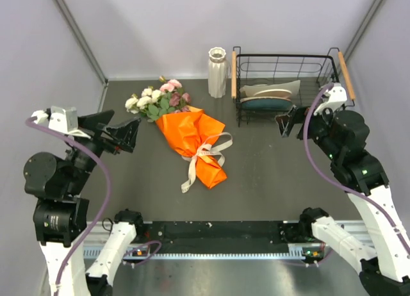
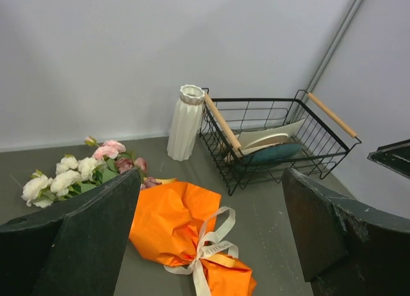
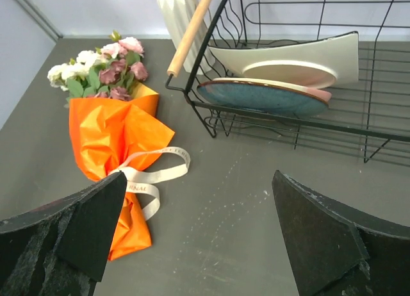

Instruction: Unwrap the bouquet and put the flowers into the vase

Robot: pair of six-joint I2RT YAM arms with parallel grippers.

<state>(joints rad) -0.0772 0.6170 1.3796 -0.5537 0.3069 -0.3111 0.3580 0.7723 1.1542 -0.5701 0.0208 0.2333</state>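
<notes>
The bouquet (image 1: 192, 145) lies flat on the dark table, wrapped in orange paper (image 2: 170, 219) and tied with a cream ribbon (image 2: 208, 248). Its flowers (image 1: 157, 98) are white, pink and mauve roses and point toward the back left. The white ribbed vase (image 1: 217, 72) stands upright behind it, beside the basket. My left gripper (image 1: 132, 137) hovers open to the left of the bouquet, holding nothing. My right gripper (image 1: 286, 124) hangs open to the right, in front of the basket, also holding nothing. In the wrist views the bouquet (image 3: 112, 132) lies beyond the left gripper (image 2: 211, 180) and the right gripper (image 3: 200, 177).
A black wire basket (image 1: 285, 59) with wooden handles stands at the back right, holding stacked plates (image 3: 269, 94). Grey walls enclose the table on three sides. A black rail (image 1: 218, 232) runs along the near edge between the arm bases.
</notes>
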